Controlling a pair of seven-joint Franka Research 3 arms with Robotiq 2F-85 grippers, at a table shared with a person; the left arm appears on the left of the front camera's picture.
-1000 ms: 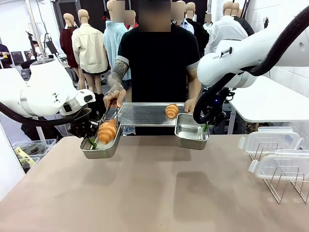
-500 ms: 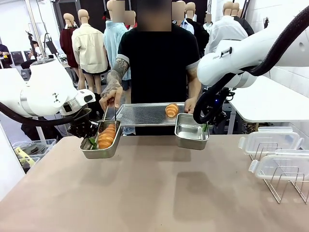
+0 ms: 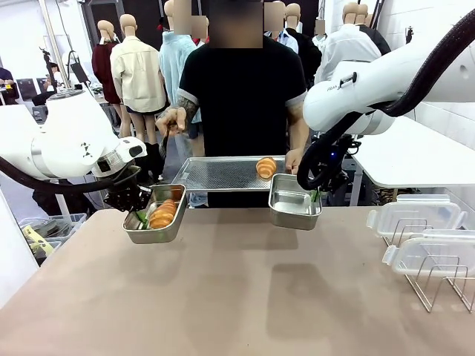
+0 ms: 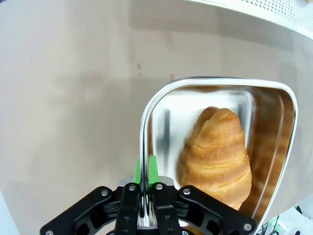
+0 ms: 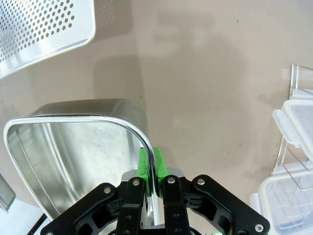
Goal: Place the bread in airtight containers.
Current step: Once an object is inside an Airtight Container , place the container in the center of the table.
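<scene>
- Person's hand [image 3: 172, 119] has lifted; croissant [image 3: 163, 213] lies in the left tin [image 3: 152, 237].
- Left gripper [image 4: 145, 166] pinches its rim.
- Right gripper [image 5: 151, 159] pinches the right tin [image 3: 295, 216] by the rim.

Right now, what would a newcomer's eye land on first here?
The golden croissant lying in the left tin, which the left claw clamps by its rim at the table's far left. Then its mirror: the right claw grips the right tin, which shows bare steel inside. Between them the person holds a perforated tray with a second croissant at its right end.
</scene>
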